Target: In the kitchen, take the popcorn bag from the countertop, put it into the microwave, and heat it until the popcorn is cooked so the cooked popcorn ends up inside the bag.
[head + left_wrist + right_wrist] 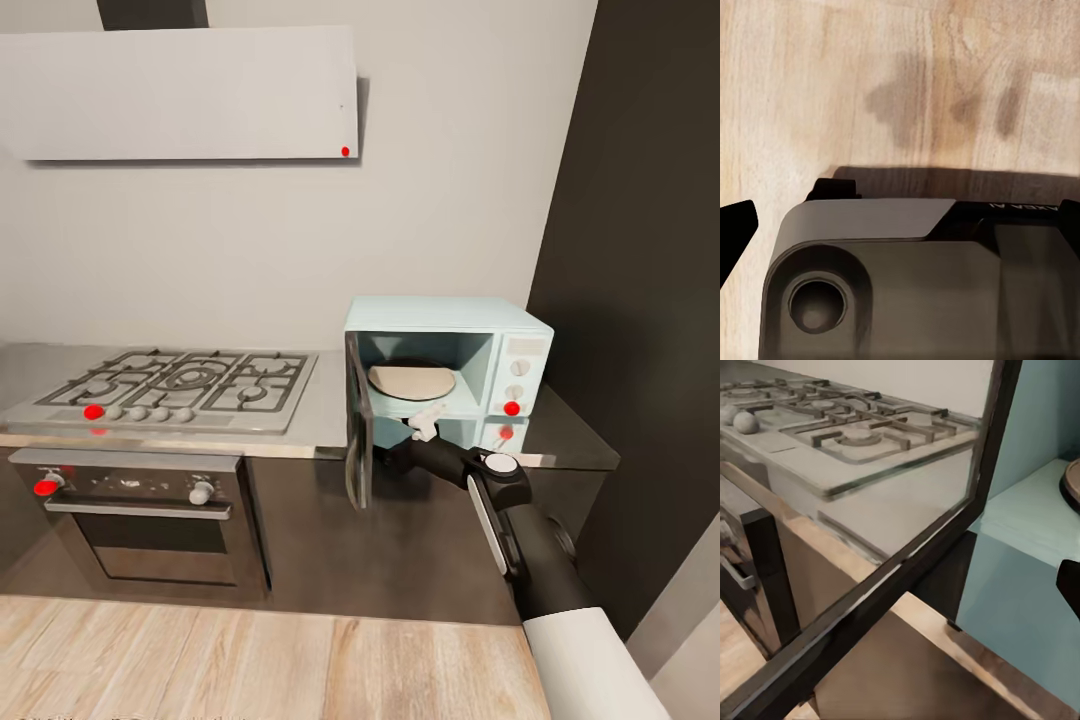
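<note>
We found the small pale mint-blue microwave (445, 365) standing on the matte light-grey countertop (330, 415), its dark glass door (354, 420) swung wide open. Inside, its cavity held a round beige turntable plate (411, 381) and we could make out nothing else in it. Our right gripper (428, 420) hovered at the cavity's front lip; whether its black fingers were spread or pressed together, we could not tell. Beside the microwave lay the steel gas hob (185, 385), above a dark oven (140, 520).

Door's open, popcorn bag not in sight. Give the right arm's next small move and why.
Probably draw the right gripper back from the microwave: its door stands wide open, and the turntable inside is bare, so the bag remains to be fetched.
</note>
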Controlling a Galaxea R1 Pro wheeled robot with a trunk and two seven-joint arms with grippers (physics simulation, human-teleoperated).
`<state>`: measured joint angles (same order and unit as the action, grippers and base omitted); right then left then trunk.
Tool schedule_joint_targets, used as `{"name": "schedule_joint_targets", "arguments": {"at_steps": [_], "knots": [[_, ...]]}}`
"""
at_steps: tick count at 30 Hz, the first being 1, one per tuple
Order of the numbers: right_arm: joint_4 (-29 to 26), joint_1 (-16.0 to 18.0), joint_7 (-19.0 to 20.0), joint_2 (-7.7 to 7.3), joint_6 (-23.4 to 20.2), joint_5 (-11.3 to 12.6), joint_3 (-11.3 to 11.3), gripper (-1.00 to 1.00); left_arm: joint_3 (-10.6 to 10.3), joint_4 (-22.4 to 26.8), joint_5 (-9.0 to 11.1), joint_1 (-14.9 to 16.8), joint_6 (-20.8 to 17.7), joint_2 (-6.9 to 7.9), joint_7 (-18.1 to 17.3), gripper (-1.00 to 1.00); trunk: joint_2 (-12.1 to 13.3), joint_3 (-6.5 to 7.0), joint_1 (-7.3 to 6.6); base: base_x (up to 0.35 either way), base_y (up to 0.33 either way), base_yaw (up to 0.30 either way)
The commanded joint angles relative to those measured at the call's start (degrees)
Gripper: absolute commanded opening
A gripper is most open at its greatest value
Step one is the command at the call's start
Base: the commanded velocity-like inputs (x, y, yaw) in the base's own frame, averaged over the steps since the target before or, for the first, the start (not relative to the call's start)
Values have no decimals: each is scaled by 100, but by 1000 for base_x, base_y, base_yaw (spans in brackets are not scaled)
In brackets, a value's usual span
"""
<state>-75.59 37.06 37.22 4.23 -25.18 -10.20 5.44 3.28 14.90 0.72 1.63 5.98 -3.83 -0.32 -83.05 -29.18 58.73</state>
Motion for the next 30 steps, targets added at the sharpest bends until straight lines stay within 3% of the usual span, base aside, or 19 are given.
{"name": "schedule_joint_targets", "arguments": {"at_steps": [1,30], "knots": [[-9,3,39,1,-22,-44,-7,100,32,-5,7,4,18,-4,-3,100,-3,-7,0,0,0,39],[-176,-85,39,-1,-22,-44,5,100,32,-5,7,4,18,-4,-4,100,-3,-29,0,0,0,65]]}}
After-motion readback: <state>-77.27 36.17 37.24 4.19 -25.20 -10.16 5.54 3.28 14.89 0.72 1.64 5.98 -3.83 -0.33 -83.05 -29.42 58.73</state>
